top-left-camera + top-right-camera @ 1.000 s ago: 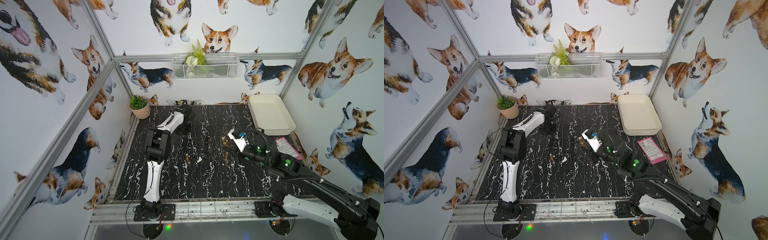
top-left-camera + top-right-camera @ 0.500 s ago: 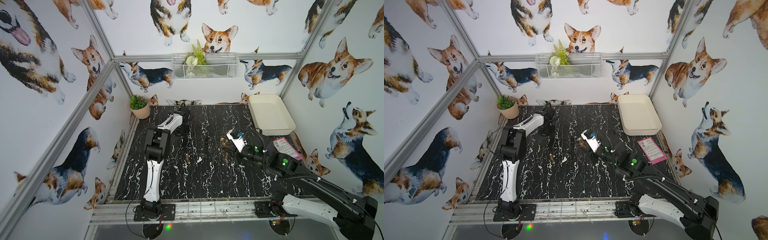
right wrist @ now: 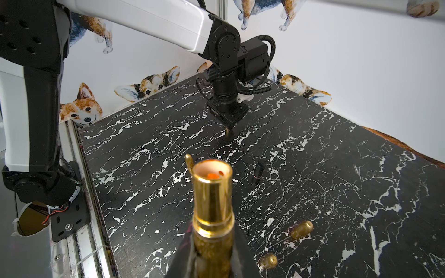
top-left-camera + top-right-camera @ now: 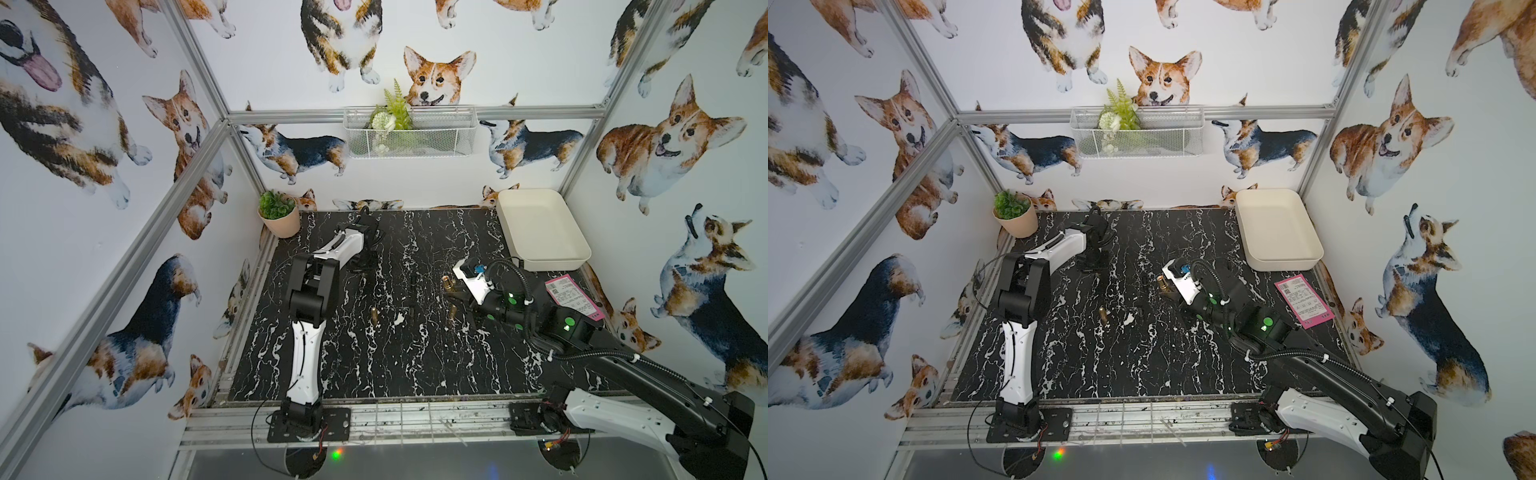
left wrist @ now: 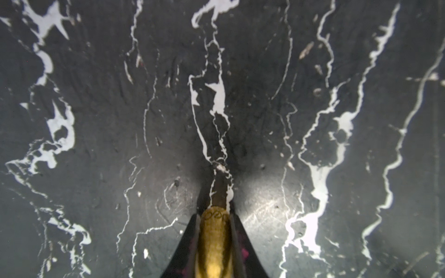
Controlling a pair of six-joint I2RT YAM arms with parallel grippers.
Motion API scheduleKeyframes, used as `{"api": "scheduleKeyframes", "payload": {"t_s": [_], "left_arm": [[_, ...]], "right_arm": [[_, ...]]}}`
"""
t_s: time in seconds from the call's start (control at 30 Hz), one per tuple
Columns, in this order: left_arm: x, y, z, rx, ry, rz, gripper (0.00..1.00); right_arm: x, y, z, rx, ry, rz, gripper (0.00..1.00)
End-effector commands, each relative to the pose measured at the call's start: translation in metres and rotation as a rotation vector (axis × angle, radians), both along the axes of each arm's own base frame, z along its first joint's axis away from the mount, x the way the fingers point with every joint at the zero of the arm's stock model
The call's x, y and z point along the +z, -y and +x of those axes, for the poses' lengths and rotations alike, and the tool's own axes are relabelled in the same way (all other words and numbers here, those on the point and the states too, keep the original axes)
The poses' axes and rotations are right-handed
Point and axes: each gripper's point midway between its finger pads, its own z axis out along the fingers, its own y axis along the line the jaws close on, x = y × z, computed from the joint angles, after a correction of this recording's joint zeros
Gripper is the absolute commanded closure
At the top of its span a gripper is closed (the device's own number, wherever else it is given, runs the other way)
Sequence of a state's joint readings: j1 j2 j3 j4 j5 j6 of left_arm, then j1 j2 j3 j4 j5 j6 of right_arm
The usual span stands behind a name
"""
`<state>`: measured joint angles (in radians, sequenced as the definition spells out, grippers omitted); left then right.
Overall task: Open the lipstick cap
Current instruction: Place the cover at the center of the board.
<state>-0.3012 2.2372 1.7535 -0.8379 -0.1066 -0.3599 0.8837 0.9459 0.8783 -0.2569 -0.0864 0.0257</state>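
Note:
The gold textured lipstick cap (image 5: 214,235) is separate from the tube and sits between the fingers of my left gripper (image 5: 214,216), which is shut on it. That gripper (image 4: 365,272) (image 4: 1096,270) (image 3: 228,126) points straight down at the far left of the black marble table, with the cap's end at or just above the surface. My right gripper (image 3: 213,240) (image 4: 454,293) (image 4: 1168,291) is shut on the gold lipstick tube (image 3: 212,192) (image 4: 448,285). The tube's uncapped top shows orange-red lipstick inside.
Loose gold pieces (image 4: 375,316) (image 4: 451,311) (image 3: 301,229) (image 3: 268,261) and a small black tube (image 3: 258,169) lie on the table's middle. A white tray (image 4: 540,257) stands back right. A pink card (image 4: 575,297) lies beside it, and a potted plant (image 4: 279,214) is back left.
The right arm has shifted slightly with the tube. The left gripper stays low at the far left, still around the cap.

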Motion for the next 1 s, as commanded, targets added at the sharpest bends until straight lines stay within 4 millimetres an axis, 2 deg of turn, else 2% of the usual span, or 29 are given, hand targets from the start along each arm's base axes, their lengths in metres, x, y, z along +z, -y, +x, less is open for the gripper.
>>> {"api": "scheduleKeyframes", "payload": {"t_s": [0.0, 0.1, 0.3, 0.47, 0.53, 0.67, 0.73, 0.8, 0.87, 0.97], "left_arm": [[-0.005, -0.004, -0.006, 0.023, -0.028, 0.002, 0.68], [-0.006, -0.004, -0.007, 0.028, -0.031, 0.007, 0.63], [-0.006, -0.005, -0.008, 0.025, -0.038, 0.014, 0.62], [0.007, -0.007, -0.006, 0.031, -0.016, 0.018, 0.57], [0.027, -0.005, -0.004, 0.026, 0.010, 0.007, 0.55], [0.092, 0.000, -0.005, -0.008, 0.081, -0.039, 0.43], [0.127, 0.004, -0.011, -0.030, 0.096, -0.078, 0.42], [0.149, 0.012, -0.019, -0.048, 0.103, -0.133, 0.42], [0.181, 0.036, -0.038, -0.090, 0.103, -0.276, 0.42], [0.210, 0.069, -0.068, -0.162, 0.100, -0.405, 0.42]], "right_arm": [[0.000, -0.001, 0.001, -0.006, 0.000, 0.007, 1.00], [0.000, 0.000, 0.001, -0.008, -0.001, 0.005, 1.00], [-0.001, -0.001, 0.002, -0.011, -0.002, 0.002, 1.00], [0.001, 0.000, 0.002, -0.013, 0.000, 0.003, 1.00], [0.003, 0.001, 0.002, -0.015, 0.005, 0.002, 1.00], [0.003, 0.003, 0.002, -0.014, 0.015, -0.010, 1.00], [0.002, 0.003, 0.003, -0.016, 0.024, -0.018, 1.00], [0.002, 0.002, 0.005, -0.018, 0.032, -0.020, 1.00], [0.002, 0.001, 0.008, -0.022, 0.043, -0.021, 1.00], [0.003, -0.003, 0.011, -0.020, 0.057, -0.027, 1.00]]}}
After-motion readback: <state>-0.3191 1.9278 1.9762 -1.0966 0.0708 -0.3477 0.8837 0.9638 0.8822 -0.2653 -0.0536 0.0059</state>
